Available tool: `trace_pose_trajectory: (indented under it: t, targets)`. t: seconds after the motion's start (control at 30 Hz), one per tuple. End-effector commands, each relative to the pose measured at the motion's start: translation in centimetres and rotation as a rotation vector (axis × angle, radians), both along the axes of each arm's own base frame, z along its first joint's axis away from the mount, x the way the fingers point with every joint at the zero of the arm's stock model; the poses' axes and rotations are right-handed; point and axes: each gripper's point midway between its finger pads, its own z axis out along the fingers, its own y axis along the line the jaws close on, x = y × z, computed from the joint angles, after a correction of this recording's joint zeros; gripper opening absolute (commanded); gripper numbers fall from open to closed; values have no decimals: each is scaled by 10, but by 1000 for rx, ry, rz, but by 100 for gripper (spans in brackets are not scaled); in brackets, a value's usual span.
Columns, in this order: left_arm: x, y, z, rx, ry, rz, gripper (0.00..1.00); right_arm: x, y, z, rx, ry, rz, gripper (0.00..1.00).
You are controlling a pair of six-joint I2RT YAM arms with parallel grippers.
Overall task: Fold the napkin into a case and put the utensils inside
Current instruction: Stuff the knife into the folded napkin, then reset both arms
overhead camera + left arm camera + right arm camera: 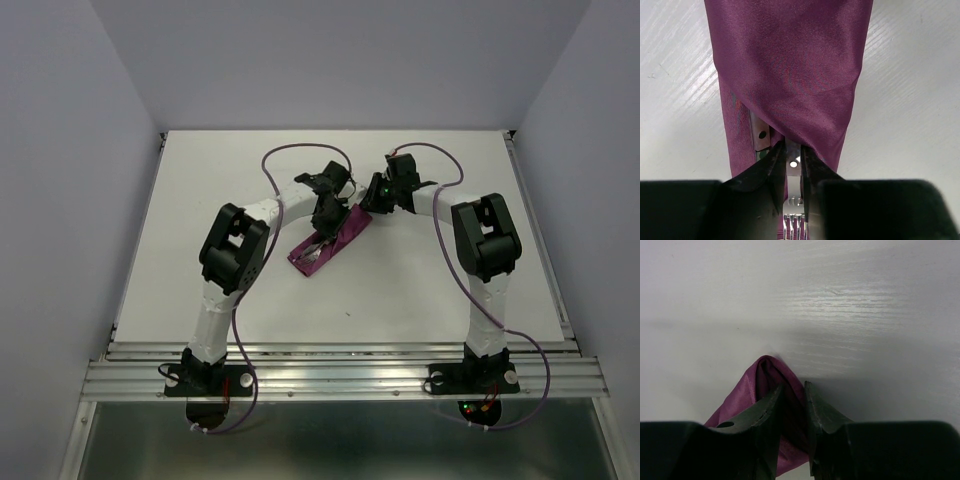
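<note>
The burgundy napkin (pixel 348 230), folded into a narrow case (pixel 790 60), lies slantwise at the middle of the table. In the left wrist view a metal fork (pixel 793 170) runs into the case's open end, its tines toward the camera. My left gripper (pixel 791 146) is shut on the fork's shaft. A second utensil (pixel 760 134), a flat handle with a hole, lies beside it, partly under the cloth. My right gripper (pixel 794 385) is shut on the napkin's (pixel 742 390) far end, with cloth bunched between the fingers. From above, both grippers (pixel 325 236) (pixel 366 208) sit over the case.
The white table (pixel 200 200) is enclosed by pale walls at the left, back and right. A metal rail (pixel 340 375) runs along the near edge by the arm bases. Purple cables (pixel 290 152) arc over both arms.
</note>
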Motion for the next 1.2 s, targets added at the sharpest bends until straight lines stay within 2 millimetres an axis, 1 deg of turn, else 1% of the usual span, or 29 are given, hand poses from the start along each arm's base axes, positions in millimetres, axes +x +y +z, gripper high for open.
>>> trace_pose_trajectory:
  t: [0.0, 0.03, 0.13, 0.23, 0.37, 0.53, 0.57, 0.63, 0.67, 0.77, 0.87, 0.9, 0.93, 0.97, 1.0, 1.03, 1.07, 1.1, 1.13, 1.17]
  targets:
    - [5, -8, 28, -22, -49, 0, 30, -15, 2, -4, -18, 33, 16, 29]
    - [4, -8, 29, -20, -50, 0, 32, -17, 6, -3, -17, 31, 25, 29]
    - [3, -6, 34, -17, -59, 3, 34, -17, 6, -2, -17, 30, 25, 29]
    - [1, -4, 38, -15, -63, 6, 42, -17, 6, -1, -16, 28, 25, 29]
    - [2, -3, 49, -23, -87, 17, 47, -17, 6, -1, -18, 27, 25, 29]
    - [2, 0, 56, -15, -100, 26, 54, -17, 6, 1, -19, 23, 21, 29]
    - [2, 1, 59, -15, -104, 29, 57, -17, 5, 1, -20, 22, 22, 30]
    - [2, 1, 64, -17, -112, 29, 59, -17, 4, 2, -25, 20, 17, 31]
    - [2, 3, 69, -18, -119, 33, 61, -17, 3, 4, -28, 15, 14, 32]
    - [0, 4, 75, -18, -124, 36, 62, -14, -3, 9, -54, -2, -7, 36]
    - [-4, 9, 82, -13, -129, 43, 62, -9, -16, 24, -100, -49, -72, 42]
    - [-6, 11, 89, -17, -140, 47, 62, -7, -29, 25, -146, -64, -127, 45]
    - [-7, 14, 90, -14, -144, 53, 62, -2, -38, 43, -148, -102, -168, 49]
    - [-8, 16, 100, -22, -166, 64, 62, 1, -52, 49, -166, -118, -210, 55]
    - [-10, 20, 102, -21, -169, 74, 62, 4, -67, 61, -196, -151, -261, 62]
    - [-9, 23, 106, -19, -189, 91, 62, 5, -76, 67, -204, -165, -282, 65]
    - [-10, 26, 121, -36, -221, 101, 62, 5, -84, 74, -212, -178, -302, 68]
    - [-11, 28, 124, -47, -242, 106, 62, 5, -101, 75, -235, -181, -336, 71]
    - [-11, 29, 131, -61, -262, 115, 62, 5, -108, 89, -236, -205, -352, 76]
    - [-8, 31, 149, -96, -315, 143, 63, 3, -113, 93, -251, -216, -365, 78]
